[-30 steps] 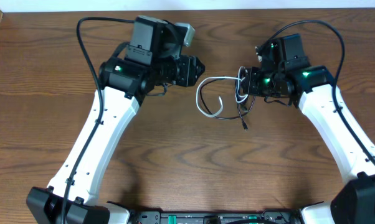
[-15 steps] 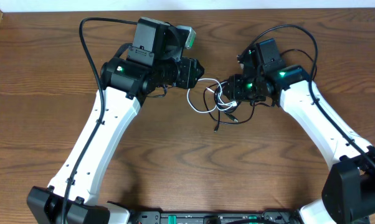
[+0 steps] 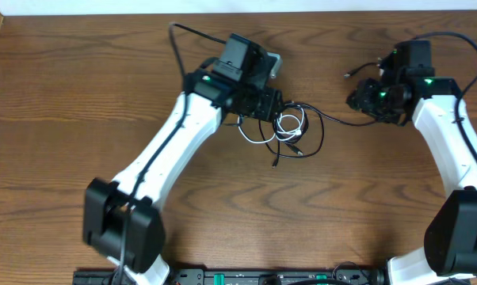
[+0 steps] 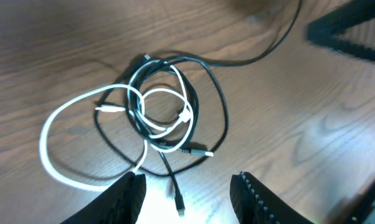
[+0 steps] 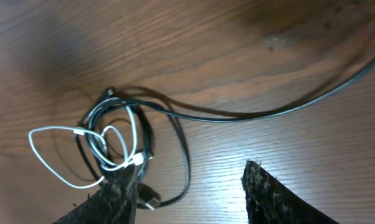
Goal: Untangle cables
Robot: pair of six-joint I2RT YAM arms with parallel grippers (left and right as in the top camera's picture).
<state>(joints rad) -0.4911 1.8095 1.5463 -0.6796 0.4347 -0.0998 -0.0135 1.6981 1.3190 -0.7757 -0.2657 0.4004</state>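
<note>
Looking from overhead, you had the left gripper [image 3: 276, 107] at the far rim of the tangle, fingers spread, pinching nothing. Right gripper [image 3: 357, 99] sat well apart from the tangle, off to its right and nearer the table's [image 3: 64, 95] far edge. Its fingers were also spread, with part of a black cable loop between them in the wrist view.

Room:
- Ahead of the left gripper, toward the arm bases, open wood lay past the tangle.
- Between the two grippers there was a clear stretch, crossed only by one black strand.
- The table's far edge ran close behind both grippers; the side edges lay well off.

Cables:
- White cable [image 4: 44, 146] and black cable [image 4: 225, 118] lay flat on the wood and interlocked, directly before the left gripper's fingertips.
- The heap's long axis ran across the left gripper's line, with the wide white loop on one flank and the wide black loop on the other. Small coils of both were stacked in the middle.
- One black plug end [image 4: 178, 205] pointed back between the left fingers; touching or not, you couldn't tell.
- A long black strand left the coil toward the right gripper, its plug end showing just left of that gripper.
</note>
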